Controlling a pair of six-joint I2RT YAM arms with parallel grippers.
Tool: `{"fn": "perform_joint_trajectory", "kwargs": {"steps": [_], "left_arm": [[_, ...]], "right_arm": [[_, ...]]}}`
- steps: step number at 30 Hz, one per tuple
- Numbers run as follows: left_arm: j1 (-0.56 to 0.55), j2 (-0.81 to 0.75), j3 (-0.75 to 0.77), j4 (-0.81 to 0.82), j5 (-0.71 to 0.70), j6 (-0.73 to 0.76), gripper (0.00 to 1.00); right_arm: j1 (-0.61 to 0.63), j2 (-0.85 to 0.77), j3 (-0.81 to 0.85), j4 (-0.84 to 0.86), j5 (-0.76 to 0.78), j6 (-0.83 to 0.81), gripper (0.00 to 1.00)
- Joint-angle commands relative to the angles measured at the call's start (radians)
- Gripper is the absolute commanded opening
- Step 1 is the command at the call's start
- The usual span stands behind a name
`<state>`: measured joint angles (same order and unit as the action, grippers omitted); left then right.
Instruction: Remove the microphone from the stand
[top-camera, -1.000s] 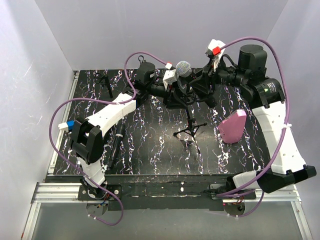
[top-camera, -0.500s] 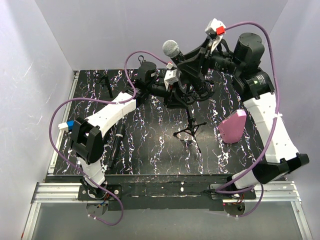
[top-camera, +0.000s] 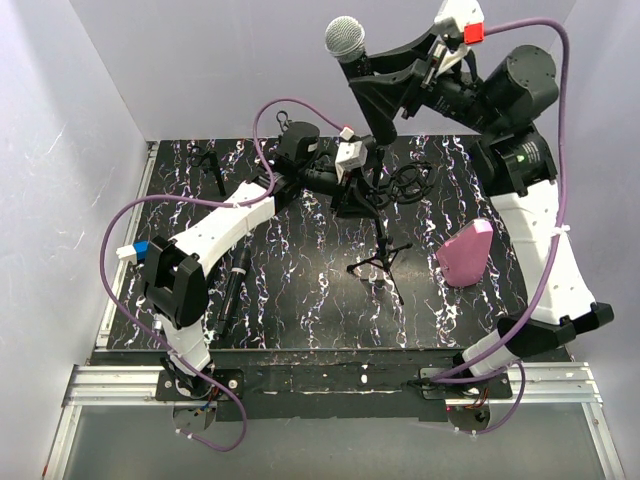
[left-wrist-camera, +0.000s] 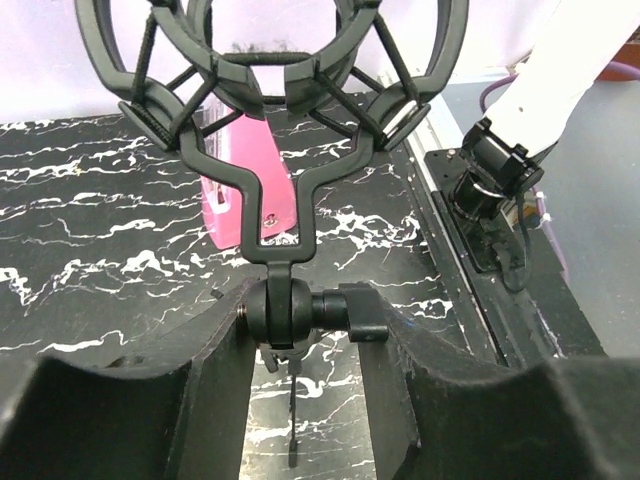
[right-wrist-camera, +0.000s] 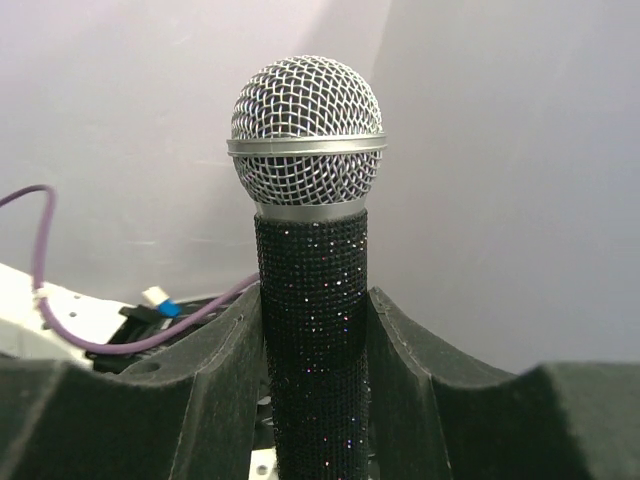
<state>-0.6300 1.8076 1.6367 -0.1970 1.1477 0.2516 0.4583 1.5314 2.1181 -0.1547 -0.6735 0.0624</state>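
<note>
The microphone (top-camera: 345, 40), with a silver mesh head and a black glittery body (right-wrist-camera: 310, 300), hangs high above the table's back, clear of the stand. My right gripper (top-camera: 378, 95) is shut on its body, fingers pressing both sides (right-wrist-camera: 312, 345). The black tripod stand (top-camera: 380, 255) is at mid-table. Its ring-shaped shock mount (left-wrist-camera: 270, 70) is empty. My left gripper (left-wrist-camera: 300, 320) is shut on the stand's swivel joint and knob just under the mount, reaching in from the left (top-camera: 352, 185).
A pink wedge-shaped object (top-camera: 467, 252) stands right of the stand and shows behind the mount (left-wrist-camera: 245, 185). A thin black stick-like item (top-camera: 237, 275) lies by the left arm. Purple cables loop above both arms. White walls enclose the table.
My right gripper has pulled the microphone up and back out of the shock mount, well above the table. The left gripper stays where it was on the stand.
</note>
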Motion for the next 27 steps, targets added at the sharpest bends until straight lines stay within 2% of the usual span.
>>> {"fn": "perform_joint_trajectory", "kwargs": {"steps": [1,5,8,12,22,23,27], "left_arm": [[0.004,0.006,0.083,-0.18,-0.031,0.07,0.0],[0.006,0.015,0.193,-0.367,-0.049,0.211,0.0],[0.01,0.015,0.247,-0.51,-0.066,0.314,0.0],[0.029,0.01,0.261,-0.628,-0.095,0.391,0.0],[0.069,-0.068,0.129,-0.576,-0.135,0.364,0.0],[0.07,-0.076,0.123,-0.573,-0.14,0.359,0.01],[0.072,-0.099,0.097,-0.561,-0.173,0.351,0.29]], "right_arm": [[-0.013,-0.08,-0.032,0.13,0.182,-0.133,0.01],[-0.073,-0.111,-0.101,0.138,0.319,-0.173,0.01],[-0.128,-0.125,-0.15,0.116,0.336,-0.168,0.01],[-0.176,-0.143,-0.308,0.145,0.371,-0.162,0.01],[-0.259,-0.024,-0.513,0.202,0.549,-0.092,0.01],[-0.271,-0.002,-0.526,0.201,0.564,-0.087,0.01],[-0.305,0.1,-0.529,0.159,0.604,-0.023,0.01]]}}
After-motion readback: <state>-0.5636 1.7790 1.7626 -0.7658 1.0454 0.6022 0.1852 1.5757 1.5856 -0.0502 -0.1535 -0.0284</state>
